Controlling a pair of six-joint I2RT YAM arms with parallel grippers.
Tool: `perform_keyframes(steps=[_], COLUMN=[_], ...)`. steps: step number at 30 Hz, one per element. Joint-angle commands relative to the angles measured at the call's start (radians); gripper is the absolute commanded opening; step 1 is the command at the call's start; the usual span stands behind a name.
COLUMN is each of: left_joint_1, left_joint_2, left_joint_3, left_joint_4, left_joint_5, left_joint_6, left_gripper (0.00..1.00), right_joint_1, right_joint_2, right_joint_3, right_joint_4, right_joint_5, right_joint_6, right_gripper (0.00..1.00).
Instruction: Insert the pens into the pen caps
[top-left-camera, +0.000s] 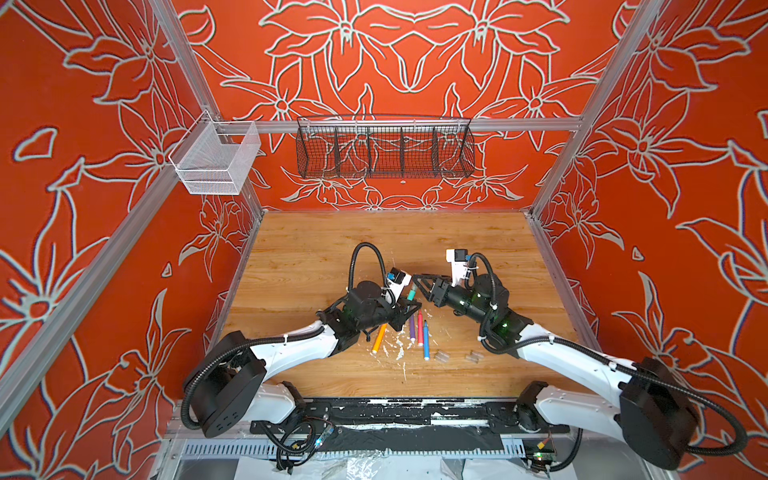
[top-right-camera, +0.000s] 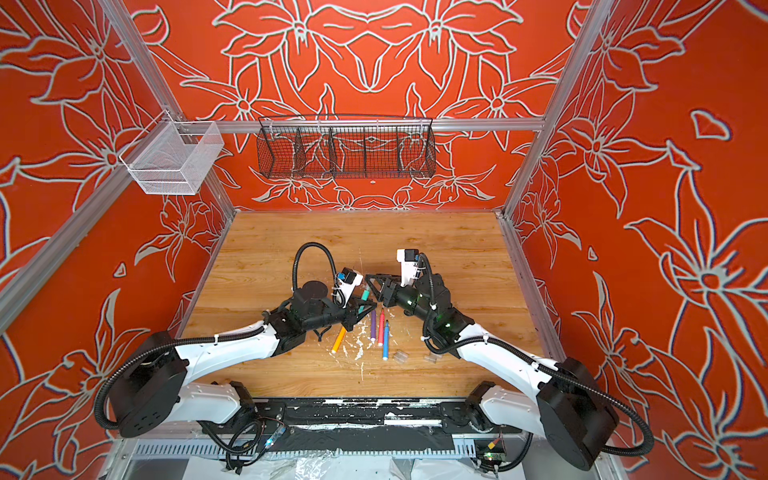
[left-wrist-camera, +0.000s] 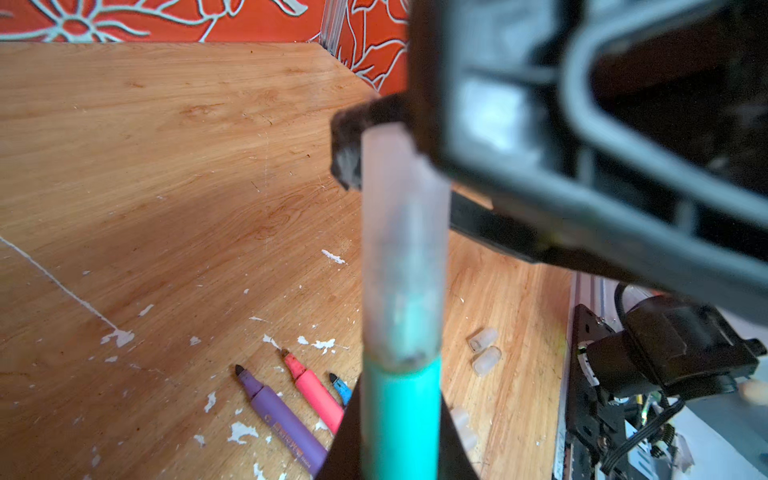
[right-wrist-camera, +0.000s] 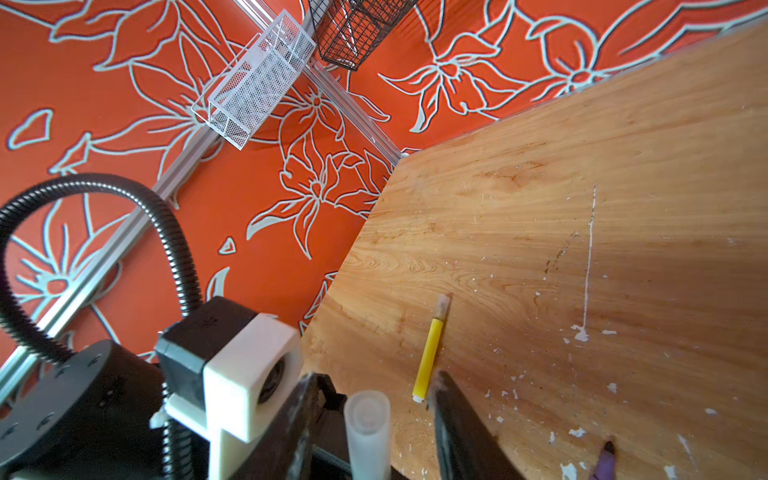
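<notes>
Grips the green pen (left-wrist-camera: 401, 415) in the closed left tool (top-left-camera: 408, 309), with a clear cap (left-wrist-camera: 401, 249) on its tip. Flanks that cap with the right tool (right-wrist-camera: 374, 386), jaws apart.

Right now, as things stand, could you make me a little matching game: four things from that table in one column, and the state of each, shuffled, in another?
Things
1. green pen
2. yellow pen
3. purple pen
4. loose clear caps

States
A. lying on the table, tip bare
B. held in the left jaws, a clear cap on its tip
C. lying empty, right of the blue pen in a top view
D. lying apart from the other pens, cap on

Pairs: 1-B, 2-D, 3-A, 4-C
</notes>
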Motion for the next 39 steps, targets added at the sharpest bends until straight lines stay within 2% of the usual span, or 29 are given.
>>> perform_keyframes(steps=[1, 5, 10, 12, 15, 17, 20, 22, 25, 31, 34, 39], left_joint_1=[-0.021, -0.024, -0.024, -0.023, -0.015, -0.006, 0.034, 0.044, 0.048, 0.073, 0.101, 0.143], left_joint_2=[-0.012, -0.003, -0.001, 0.004, 0.003, -0.003, -0.016, -0.031, -0.047, -0.075, -0.087, -0.107], left_joint_3=[0.033, 0.038, 0.040, 0.043, 0.074, 0.093, 0.096, 0.129, 0.176, 0.220, 0.228, 0.247], left_joint_4=[-0.007, -0.012, -0.015, -0.016, -0.047, -0.065, 0.008, 0.011, -0.003, -0.002, 0.004, 0.002], left_joint_5=[-0.032, -0.035, -0.066, -0.079, -0.101, -0.176, -0.155, -0.173, -0.233, -0.259, -0.240, -0.179], left_joint_6=[0.048, 0.047, 0.034, 0.016, -0.019, -0.078, -0.144, -0.130, -0.080, -0.014, -0.003, -0.011], left_gripper=[0.00, 0.00, 0.00, 0.00, 0.00, 0.00, 0.00, 0.00, 0.00, 0.00, 0.00, 0.00], right_joint_1=[-0.009, -0.009, -0.006, -0.003, 0.006, 0.014, 0.020, 0.025, 0.040, 0.115, 0.155, 0.162], right_joint_2=[-0.008, 0.009, 0.057, 0.074, 0.092, 0.088, 0.076, 0.066, 0.051, 0.046, 0.058, 0.101], right_joint_3=[-0.002, 0.007, 0.041, 0.041, 0.041, 0.037, 0.040, 0.043, 0.003, 0.035, 0.054, 0.057], right_joint_4=[-0.009, -0.009, -0.011, 0.000, 0.021, 0.012, -0.028, -0.064, -0.025, -0.078, -0.100, -0.074], right_joint_5=[0.005, -0.012, -0.071, -0.080, -0.087, -0.076, -0.082, -0.104, -0.095, -0.058, -0.036, -0.060], right_joint_6=[-0.006, -0.005, -0.013, -0.009, -0.010, -0.024, -0.057, -0.093, -0.099, -0.167, -0.202, -0.194], right_gripper=[0.38, 0.26, 0.05, 0.00, 0.00, 0.00, 0.00, 0.00, 0.00, 0.00, 0.00, 0.00])
